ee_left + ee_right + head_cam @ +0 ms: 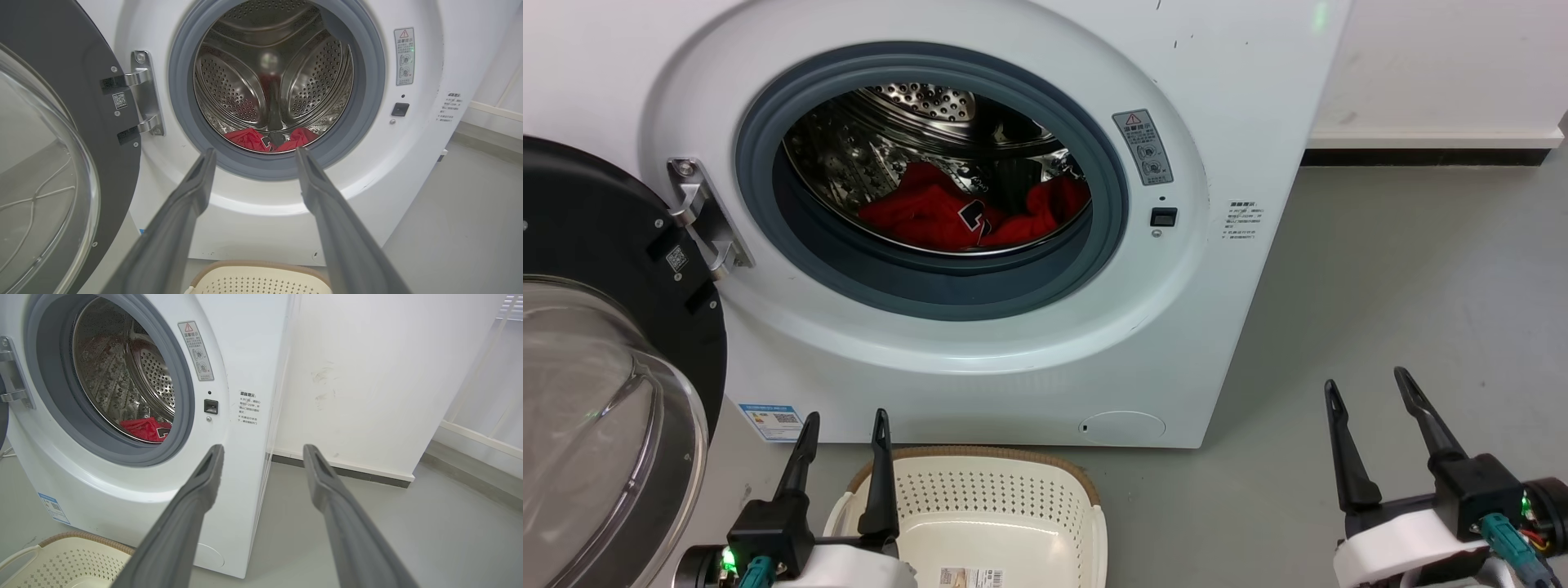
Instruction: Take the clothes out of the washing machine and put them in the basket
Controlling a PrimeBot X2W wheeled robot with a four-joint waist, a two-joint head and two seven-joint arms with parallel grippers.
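The white washing machine [1176,310] stands with its porthole uncovered. Red clothes [931,214] lie at the bottom of its steel drum, one showing a black number; I also see the clothes [249,139] in the left wrist view and the clothes [143,428] in the right wrist view. The cream basket [1086,482] sits on the floor right before the machine. My left gripper [845,420] is open over the basket's left side, nothing between its fingers. My right gripper [1368,388] is open above the floor to the right of the machine, holding nothing.
The black-rimmed glass door [596,392] hangs swung out at the left, close beside my left arm. Grey floor [1405,278] stretches to the right of the machine, up to a white wall with a dark skirting [1421,155].
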